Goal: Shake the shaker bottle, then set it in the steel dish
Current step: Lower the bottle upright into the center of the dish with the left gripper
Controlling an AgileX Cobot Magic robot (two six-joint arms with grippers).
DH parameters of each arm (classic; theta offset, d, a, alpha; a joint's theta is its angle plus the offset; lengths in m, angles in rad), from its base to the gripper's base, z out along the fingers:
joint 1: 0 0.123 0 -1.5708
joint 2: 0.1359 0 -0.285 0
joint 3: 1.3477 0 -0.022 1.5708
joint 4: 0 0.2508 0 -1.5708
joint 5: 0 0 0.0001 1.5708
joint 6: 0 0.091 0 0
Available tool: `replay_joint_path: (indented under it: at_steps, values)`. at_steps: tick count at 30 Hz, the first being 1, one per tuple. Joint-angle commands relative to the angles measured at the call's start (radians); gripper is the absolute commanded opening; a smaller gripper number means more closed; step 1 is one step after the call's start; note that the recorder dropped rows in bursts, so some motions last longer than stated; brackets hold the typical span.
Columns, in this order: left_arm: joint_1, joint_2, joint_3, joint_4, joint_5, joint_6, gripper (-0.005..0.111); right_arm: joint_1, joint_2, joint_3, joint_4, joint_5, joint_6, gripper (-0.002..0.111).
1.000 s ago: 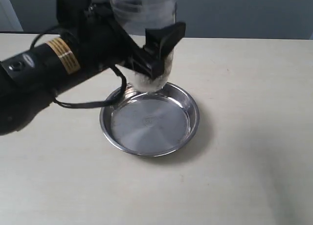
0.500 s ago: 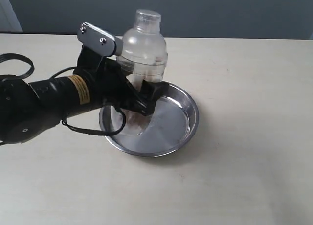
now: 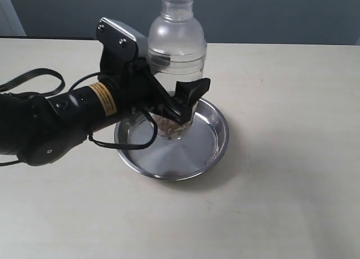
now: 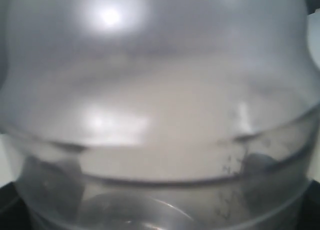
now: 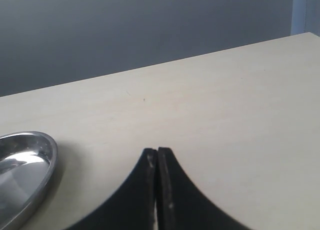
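Observation:
The clear shaker bottle [image 3: 176, 39] is held upright over the back part of the steel dish [image 3: 216, 142], with brown and white grains low inside it. Its base is still in the air above the dish floor. My left gripper [image 3: 179, 104] comes in from the left and is shut on the bottle's lower body, one black finger [image 3: 191, 94] showing at the front. In the left wrist view the bottle [image 4: 160, 115] fills the picture, blurred. My right gripper [image 5: 158, 152] is shut on nothing, over bare table to one side of the dish [image 5: 30, 160].
The pale table [image 3: 281, 186] spreads round the dish on every side. A black cable [image 3: 34, 79] loops off the left arm at the table's left. A dark wall runs behind the far edge.
The left gripper has brought the bottle down from high above the dish, through a tilted pose, to upright over the dish. The grains have settled at the bottom.

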Motion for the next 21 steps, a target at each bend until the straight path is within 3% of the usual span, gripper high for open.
replay_joint_path:
  at_steps: [1, 12, 21]
  values:
    - [-0.001, 0.052, -0.006, -0.045, -0.154, 0.003, 0.000, 0.003, -0.005, 0.001, -0.001, -0.006, -0.003, -0.001]
    - [-0.001, 0.068, -0.006, -0.070, -0.147, 0.005, 0.000, 0.003, -0.005, 0.001, -0.001, -0.006, -0.003, -0.001]
    - [-0.001, 0.190, -0.006, -0.104, -0.277, 0.031, 0.000, 0.003, -0.005, 0.001, -0.001, -0.006, -0.003, -0.001]
